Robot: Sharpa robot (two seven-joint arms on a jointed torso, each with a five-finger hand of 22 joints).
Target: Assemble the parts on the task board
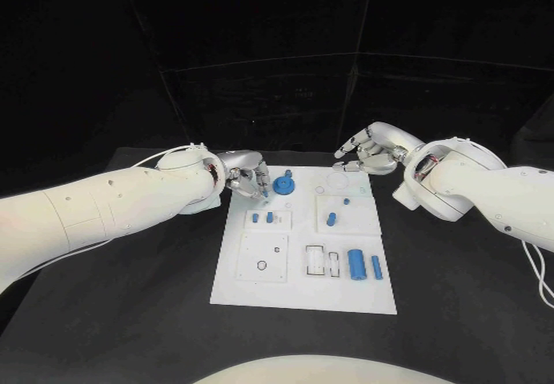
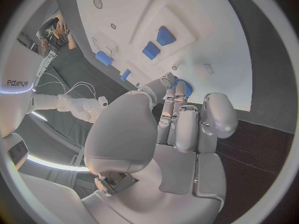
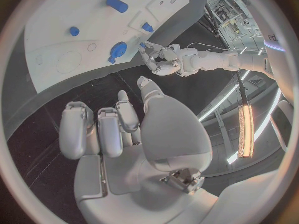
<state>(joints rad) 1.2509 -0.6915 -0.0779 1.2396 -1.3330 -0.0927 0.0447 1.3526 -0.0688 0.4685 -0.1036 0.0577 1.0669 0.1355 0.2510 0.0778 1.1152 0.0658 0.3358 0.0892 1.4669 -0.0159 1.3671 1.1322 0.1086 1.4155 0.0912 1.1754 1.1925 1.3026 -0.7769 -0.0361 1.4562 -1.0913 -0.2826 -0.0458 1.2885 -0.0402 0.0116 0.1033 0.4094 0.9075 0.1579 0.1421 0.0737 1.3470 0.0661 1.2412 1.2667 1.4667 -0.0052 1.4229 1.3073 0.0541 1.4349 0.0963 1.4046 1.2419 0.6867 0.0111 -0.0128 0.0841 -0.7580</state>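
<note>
Left hand [image 1: 246, 183] hung over the far left corner of the task board [image 1: 303, 292], fingers drawn together around a small blue part [image 2: 181, 88] at their tips, presumably carried there to be seated in that corner; whether the part already touched the board could not be told from either view. Just beside it sat a round blue part [image 1: 287, 189], likely the neighbouring fitting. Right hand [image 1: 367, 154] hovered off the board's far right corner, fingers curled in, nothing visible in them; it seemed parked clear to leave the left arm room. Two blue cylinders [image 1: 366, 264] lay side by side in the near right recess, other small blue pieces [image 1: 263, 217] mid-board, apparently awaiting their turn. The socket under the left fingers was hidden by the hand itself.
</note>
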